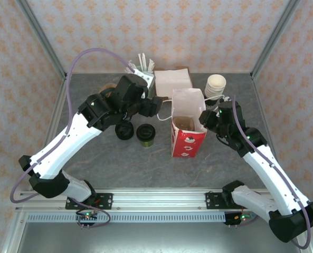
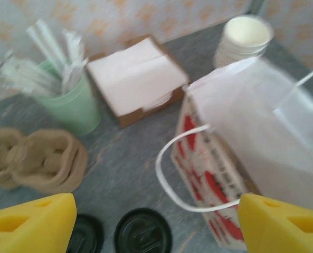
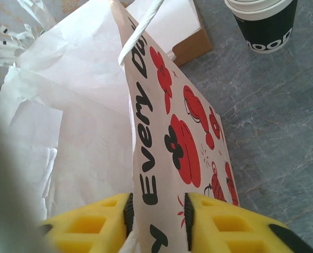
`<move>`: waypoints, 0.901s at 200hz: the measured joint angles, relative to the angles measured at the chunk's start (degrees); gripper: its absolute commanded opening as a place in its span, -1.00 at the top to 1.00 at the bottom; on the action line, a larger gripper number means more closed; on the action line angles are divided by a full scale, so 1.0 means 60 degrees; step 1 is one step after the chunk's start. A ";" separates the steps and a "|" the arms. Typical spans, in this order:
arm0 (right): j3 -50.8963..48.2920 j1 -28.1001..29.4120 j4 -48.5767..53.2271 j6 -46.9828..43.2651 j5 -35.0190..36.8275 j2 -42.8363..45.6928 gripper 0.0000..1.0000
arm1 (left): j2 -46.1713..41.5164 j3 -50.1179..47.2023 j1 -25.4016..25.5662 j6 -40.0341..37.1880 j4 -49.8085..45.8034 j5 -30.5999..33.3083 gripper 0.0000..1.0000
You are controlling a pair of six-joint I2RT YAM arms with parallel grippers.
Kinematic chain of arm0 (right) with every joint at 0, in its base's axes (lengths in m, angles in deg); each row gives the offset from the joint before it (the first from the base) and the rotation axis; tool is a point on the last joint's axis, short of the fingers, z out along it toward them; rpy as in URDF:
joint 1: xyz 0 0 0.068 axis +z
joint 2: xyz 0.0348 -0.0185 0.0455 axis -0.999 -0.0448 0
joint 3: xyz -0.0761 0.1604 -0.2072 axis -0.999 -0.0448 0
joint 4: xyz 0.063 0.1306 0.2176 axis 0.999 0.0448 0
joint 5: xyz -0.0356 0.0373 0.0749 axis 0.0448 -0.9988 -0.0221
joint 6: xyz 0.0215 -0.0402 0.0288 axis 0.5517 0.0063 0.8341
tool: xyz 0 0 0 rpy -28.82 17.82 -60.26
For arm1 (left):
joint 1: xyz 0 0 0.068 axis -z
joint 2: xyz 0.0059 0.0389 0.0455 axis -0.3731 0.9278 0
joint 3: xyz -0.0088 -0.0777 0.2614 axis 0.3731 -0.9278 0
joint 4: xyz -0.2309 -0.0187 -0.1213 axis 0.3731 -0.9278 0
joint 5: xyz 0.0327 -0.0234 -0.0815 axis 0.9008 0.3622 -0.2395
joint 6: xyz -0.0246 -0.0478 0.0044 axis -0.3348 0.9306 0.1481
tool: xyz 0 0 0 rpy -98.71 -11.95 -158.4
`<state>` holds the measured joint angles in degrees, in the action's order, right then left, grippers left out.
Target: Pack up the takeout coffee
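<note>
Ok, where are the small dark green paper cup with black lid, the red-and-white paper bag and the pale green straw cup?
Dark green paper cup (image 1: 145, 132): top external view, black lid.
Red-and-white paper bag (image 1: 188, 143): top external view, red front.
Pale green straw cup (image 2: 77, 108): left wrist view, side wall.

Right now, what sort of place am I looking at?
Probably a mock takeout coffee counter built inside a test cell: a stack of paper cups, a box of napkins and a green cup of wrapped straws sit on a grey tabletop, enclosed by wallpapered panels.
</note>
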<state>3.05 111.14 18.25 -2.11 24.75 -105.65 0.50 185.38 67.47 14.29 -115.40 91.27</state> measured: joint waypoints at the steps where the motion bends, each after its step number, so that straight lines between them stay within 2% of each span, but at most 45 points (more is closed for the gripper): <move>1: 0.0000 0.0000 0.0004 0.0004 0.0000 0.0000 0.19 | -0.0051 -0.0120 -0.0007 0.0022 0.0025 0.0051 -0.64; 20: 0.0015 0.0000 0.0073 -0.0113 0.0040 0.0018 0.10 | -0.0903 -0.1996 -0.0058 0.0302 0.0401 0.0448 -0.66; 53: 0.0018 -0.0025 0.0178 -0.0463 0.0058 0.0208 -0.03 | -0.2386 -0.5158 -0.0058 0.0546 0.1563 0.0514 -0.67; 92: 0.0142 -0.0066 0.0273 -0.0823 -0.0007 0.0382 -0.07 | -0.2863 -0.7963 -0.0058 0.0871 0.3242 0.0390 -0.70; 127: 0.0138 -0.0066 0.0280 -0.0856 -0.0146 0.0342 -0.06 | -0.2863 -0.8881 -0.0058 0.0933 0.4477 0.0146 -0.73; 180: 0.0113 -0.0066 0.0211 -0.0852 -0.0302 0.0106 -0.06 | -0.2299 -0.9020 -0.0058 0.0951 0.5661 -0.0098 -0.68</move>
<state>3.73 110.74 19.52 -7.22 22.94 -105.02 -13.30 131.26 67.12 19.99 -81.43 90.68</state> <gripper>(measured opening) 0.533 0.844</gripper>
